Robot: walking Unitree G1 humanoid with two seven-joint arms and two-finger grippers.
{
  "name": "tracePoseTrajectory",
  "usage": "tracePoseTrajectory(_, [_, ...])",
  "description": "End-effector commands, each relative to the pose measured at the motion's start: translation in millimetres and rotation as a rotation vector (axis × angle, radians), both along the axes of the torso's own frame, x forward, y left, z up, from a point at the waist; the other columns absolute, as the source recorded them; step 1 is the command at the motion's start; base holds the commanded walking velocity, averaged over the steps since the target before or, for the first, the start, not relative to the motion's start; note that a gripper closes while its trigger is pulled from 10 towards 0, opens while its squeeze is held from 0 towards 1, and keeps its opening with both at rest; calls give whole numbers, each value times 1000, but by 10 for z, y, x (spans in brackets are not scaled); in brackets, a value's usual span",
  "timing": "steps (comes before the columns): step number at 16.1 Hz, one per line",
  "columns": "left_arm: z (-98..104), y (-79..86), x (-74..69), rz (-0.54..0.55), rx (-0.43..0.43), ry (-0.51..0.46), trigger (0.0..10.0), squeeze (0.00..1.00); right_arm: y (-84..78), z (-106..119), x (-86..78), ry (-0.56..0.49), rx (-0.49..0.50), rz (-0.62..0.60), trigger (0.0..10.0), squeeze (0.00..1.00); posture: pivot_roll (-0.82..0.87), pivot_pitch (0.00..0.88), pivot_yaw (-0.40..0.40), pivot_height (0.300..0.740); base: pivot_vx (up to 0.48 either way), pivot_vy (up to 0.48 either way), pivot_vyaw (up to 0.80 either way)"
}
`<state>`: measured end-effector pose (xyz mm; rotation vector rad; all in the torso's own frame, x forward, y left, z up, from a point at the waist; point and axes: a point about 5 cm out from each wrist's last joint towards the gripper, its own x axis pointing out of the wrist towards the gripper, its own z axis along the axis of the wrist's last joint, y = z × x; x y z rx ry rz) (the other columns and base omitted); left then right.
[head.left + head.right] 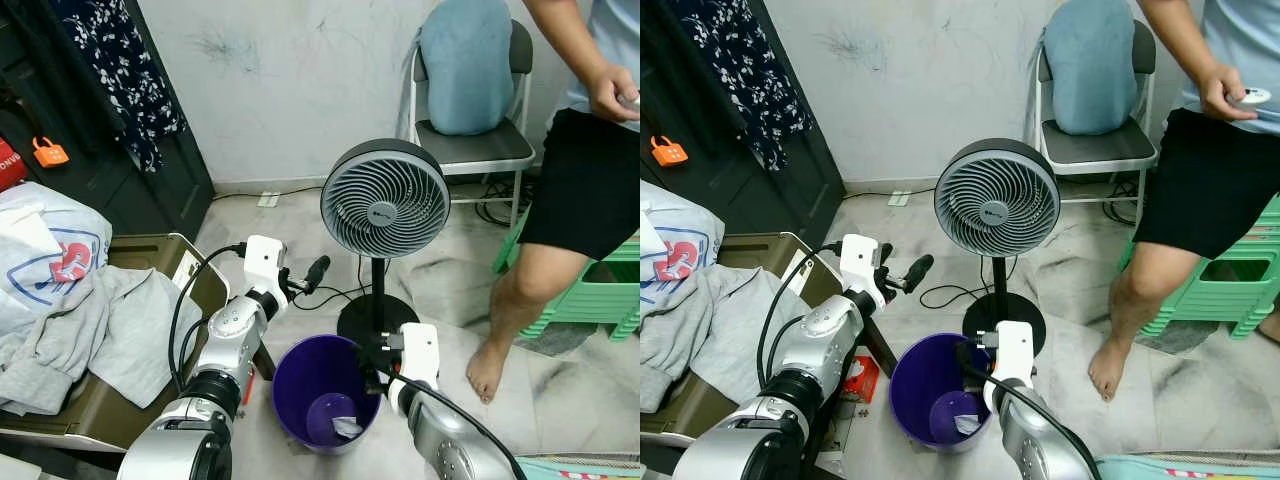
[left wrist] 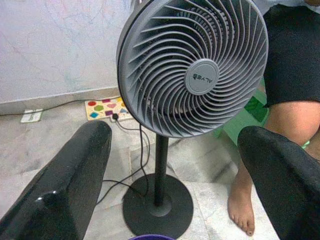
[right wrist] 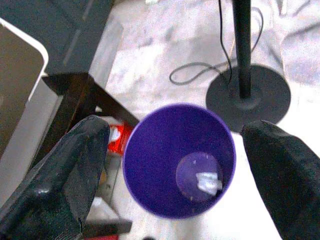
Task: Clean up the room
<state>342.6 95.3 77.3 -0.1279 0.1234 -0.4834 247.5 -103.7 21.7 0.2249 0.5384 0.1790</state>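
Note:
A purple bin (image 1: 300, 385) stands on the floor in front of me, with a crumpled white scrap (image 1: 347, 427) at its bottom. My right gripper (image 1: 374, 362) hangs over the bin's right rim, open and holding nothing; in the right wrist view its fingers (image 3: 75, 165) stand wide apart above the bin (image 3: 160, 160) and the scrap (image 3: 207, 182). My left gripper (image 1: 306, 276) is raised left of the bin, open and holding nothing, and points at a grey pedestal fan (image 2: 192, 70).
The fan (image 1: 385, 198) stands just behind the bin, its cable trailing on the floor. A person (image 1: 565, 190) stands at the right, bare foot (image 1: 487, 370) near the fan base. Grey clothes (image 1: 100, 335) lie on an olive case at left. Behind are a chair (image 1: 470, 145) and green stools (image 1: 600, 295). A red packet (image 1: 858, 378) lies by the bin.

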Motion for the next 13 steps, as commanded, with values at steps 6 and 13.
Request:
tracePoseTrajectory(6, [159,795,-493,465,114,-268,10000,0,-384,1014,479,-547,-69,-160,10000,0,-164,0,44,740,0,0,0])
tracePoseTrajectory(13, [324,928,-660,536,147,-268,10000,0,-408,911,402,-538,-87,-183,10000,0,-152,0,74,740,0,0,0])
